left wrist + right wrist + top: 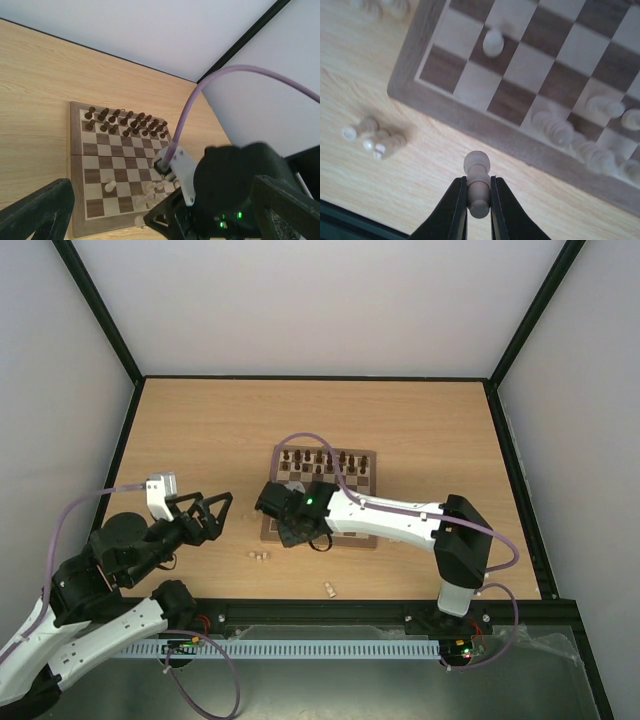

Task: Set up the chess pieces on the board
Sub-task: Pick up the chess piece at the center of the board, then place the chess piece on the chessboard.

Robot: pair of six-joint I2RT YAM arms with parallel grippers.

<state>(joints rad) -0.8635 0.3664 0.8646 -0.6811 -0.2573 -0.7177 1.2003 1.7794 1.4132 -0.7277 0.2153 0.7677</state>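
Cream-pale turned wooden piece [477, 167], a pawn by the look of it, is pinched at the waist in the right claw [479, 189]. It hangs over the light wood desk [395, 200], just outside the mid-brown border of the checkered wooden chessboard [485, 131]. I can't tell if the base is clear of the desk.

From that claw the board lies at 1 o'clock, and three loose pale pieces [374, 140] lie at 10 o'clock. The left claw [222, 517] is spread wide, empty, parked at 9 o'clock of the board.

Dark brown pieces [325, 462] fill the two far rows. A bunch of pale pieces [580, 142] crowds the near edge, too blurred to sort.

My read: mid pick-and-place for the pale side. Next I need to lift, cross the border toward 1 o'clock and set the piece upright on a free near-row square, wide of that bunch.
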